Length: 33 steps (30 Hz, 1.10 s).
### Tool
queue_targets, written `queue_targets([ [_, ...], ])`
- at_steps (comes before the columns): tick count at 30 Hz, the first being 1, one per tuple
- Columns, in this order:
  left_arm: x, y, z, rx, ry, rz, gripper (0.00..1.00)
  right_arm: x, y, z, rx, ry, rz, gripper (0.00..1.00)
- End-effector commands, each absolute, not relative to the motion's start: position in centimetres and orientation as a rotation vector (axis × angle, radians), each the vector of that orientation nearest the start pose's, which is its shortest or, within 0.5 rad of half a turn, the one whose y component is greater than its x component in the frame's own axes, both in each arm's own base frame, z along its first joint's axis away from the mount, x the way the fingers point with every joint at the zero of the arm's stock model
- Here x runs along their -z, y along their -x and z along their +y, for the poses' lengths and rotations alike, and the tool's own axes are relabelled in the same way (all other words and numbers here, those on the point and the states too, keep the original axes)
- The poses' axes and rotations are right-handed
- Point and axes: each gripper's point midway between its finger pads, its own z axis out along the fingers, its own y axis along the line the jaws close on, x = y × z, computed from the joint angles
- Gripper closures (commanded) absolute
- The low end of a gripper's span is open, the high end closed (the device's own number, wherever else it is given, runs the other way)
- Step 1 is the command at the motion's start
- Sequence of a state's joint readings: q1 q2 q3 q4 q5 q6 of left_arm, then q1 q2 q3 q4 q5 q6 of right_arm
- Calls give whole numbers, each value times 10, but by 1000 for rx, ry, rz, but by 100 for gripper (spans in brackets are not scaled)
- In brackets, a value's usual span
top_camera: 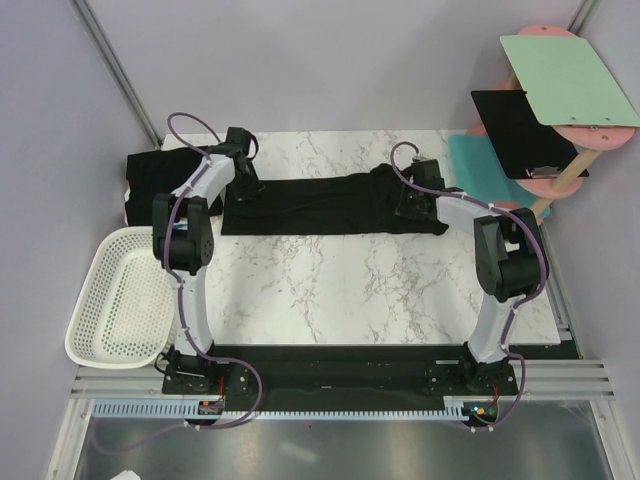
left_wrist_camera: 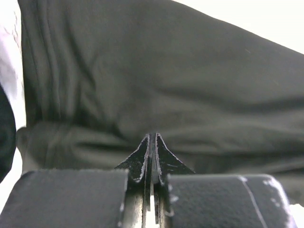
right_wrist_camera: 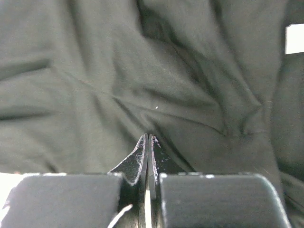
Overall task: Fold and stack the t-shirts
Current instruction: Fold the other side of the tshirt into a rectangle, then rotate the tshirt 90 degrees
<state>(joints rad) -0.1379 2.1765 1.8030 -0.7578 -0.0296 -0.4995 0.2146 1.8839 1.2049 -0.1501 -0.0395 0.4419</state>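
Observation:
A black t-shirt (top_camera: 320,205), folded into a long strip, lies flat across the far half of the marble table. My left gripper (top_camera: 242,185) is at its left end and my right gripper (top_camera: 408,210) is at its right end. In the left wrist view the gripper (left_wrist_camera: 152,135) is shut, its tips pinched into the shirt's cloth (left_wrist_camera: 180,80). In the right wrist view the gripper (right_wrist_camera: 147,136) is shut too, and creases in the cloth (right_wrist_camera: 118,80) run to its tips. A second black t-shirt (top_camera: 160,180) lies folded flat at the far left corner. No chest print shows.
A white mesh basket (top_camera: 120,300) sits on the table's near left side. At the back right a pink stand holds a green board (top_camera: 568,80), a rigid black panel (top_camera: 520,130) and a teal mat (top_camera: 478,165). Bare marble (top_camera: 330,290) lies nearer the arms.

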Motion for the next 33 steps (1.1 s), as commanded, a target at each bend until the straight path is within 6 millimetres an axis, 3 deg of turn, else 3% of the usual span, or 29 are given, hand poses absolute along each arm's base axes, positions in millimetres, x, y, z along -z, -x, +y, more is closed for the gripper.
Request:
queue_targets([
  [1, -62, -505, -73, 47, 430, 2633, 98, -38, -464, 122, -257, -243, 2440, 100],
  [10, -48, -506, -53, -129, 437, 2657, 98, -19, -474, 111, -134, -247, 2465, 100],
  [21, -19, -472, -46, -311, 384, 2790, 98, -5, -507, 103, -11, -201, 2476, 100],
  [24, -16, -453, -50, -357, 351, 2818, 98, -5, -518, 106, -1, -166, 2483, 100],
  [29, -2, -404, -61, -394, 301, 2911, 98, -19, -546, 124, -84, -96, 2448, 100],
  [30, -1, -398, -64, -395, 288, 2923, 98, -13, -546, 127, -101, -67, 2466, 100],
  [31, 6, -382, -70, -391, 265, 2964, 98, -23, -555, 132, -123, -54, 2440, 100],
  [33, 11, -361, -77, -376, 251, 3001, 98, -19, -559, 139, -141, -17, 2448, 100],
])
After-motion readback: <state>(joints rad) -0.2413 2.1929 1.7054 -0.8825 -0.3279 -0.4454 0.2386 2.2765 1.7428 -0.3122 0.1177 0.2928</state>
